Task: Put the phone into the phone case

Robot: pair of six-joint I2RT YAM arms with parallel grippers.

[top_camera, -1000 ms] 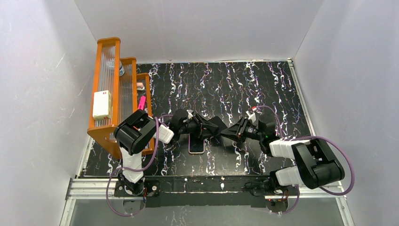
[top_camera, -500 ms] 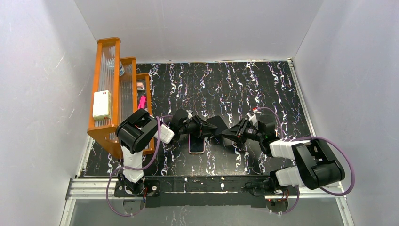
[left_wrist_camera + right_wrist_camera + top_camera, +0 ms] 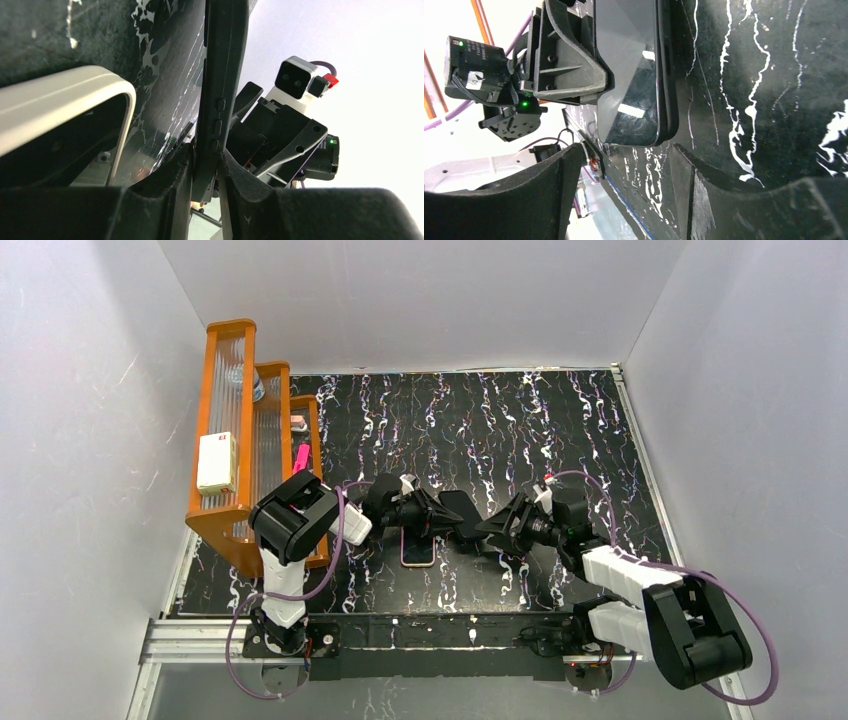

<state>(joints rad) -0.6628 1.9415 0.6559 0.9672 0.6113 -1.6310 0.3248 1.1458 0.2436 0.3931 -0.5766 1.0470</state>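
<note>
White walls (image 3: 420, 300) enclose a black, white-veined table (image 3: 500, 420), and we see an orange rack (image 3: 225, 420) standing along its left edge.

Near the middle of the table the left gripper (image 3: 440, 512) holds the phone (image 3: 457, 508) on its edge above the surface. In the left wrist view its fingers (image 3: 167, 192) press against both flat faces of the phone (image 3: 222, 60), whose narrow side with small buttons runs up between them. The left gripper (image 3: 205, 167) is closed firmly on it.

The right gripper (image 3: 492, 527) faces it from the other side. From the right wrist we see the phone (image 3: 629, 75) with its glossy black screen catching reflections and a thicker dark edge behind the glass. The right gripper (image 3: 626, 150) has its fingers (image 3: 719, 200) spread wide. They hold nothing, and the phone's end sits just ahead of the gap.

Another phone lies flat on the table just beside the left gripper, on the near side. Its pale rim (image 3: 75, 82) surrounds a dark face.
</note>
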